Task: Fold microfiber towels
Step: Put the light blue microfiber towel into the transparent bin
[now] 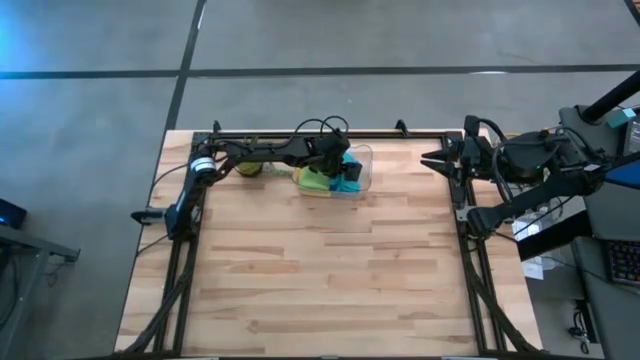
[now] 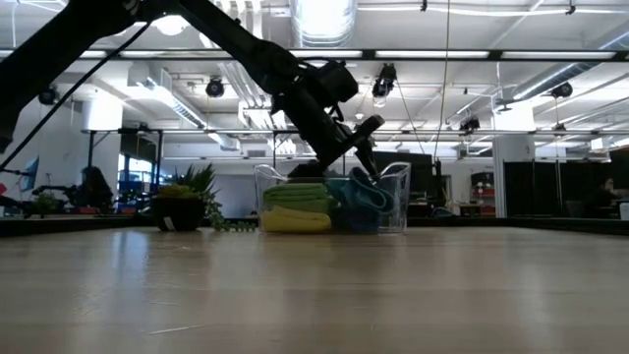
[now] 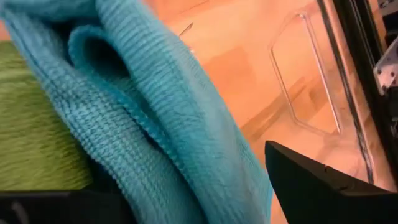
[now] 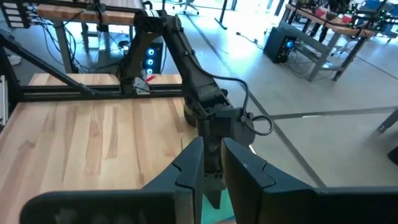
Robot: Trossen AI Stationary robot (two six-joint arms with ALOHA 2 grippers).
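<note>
Left arm sets the teal towel into the bin

The left gripper [image 1: 343, 168] reaches down inside the clear bin [image 1: 366, 155], fingers spread wide around the teal towel [image 3: 155, 118]; beside it in the bin lie the green towel [image 2: 295, 194] and yellow towel [image 2: 293, 220]. Judging the step: placing. Next, let go and lift clear. The right gripper [image 1: 432, 159] waits well off the bin, fingers near-closed.

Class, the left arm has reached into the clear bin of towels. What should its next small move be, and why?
Probably open the left pincer and draw back, leaving the teal towel in the clear bin. The teal cloth lies between its fingers, and all the towels sit in the bin, none on the table. The right pincer waits at the table's edge.
</note>
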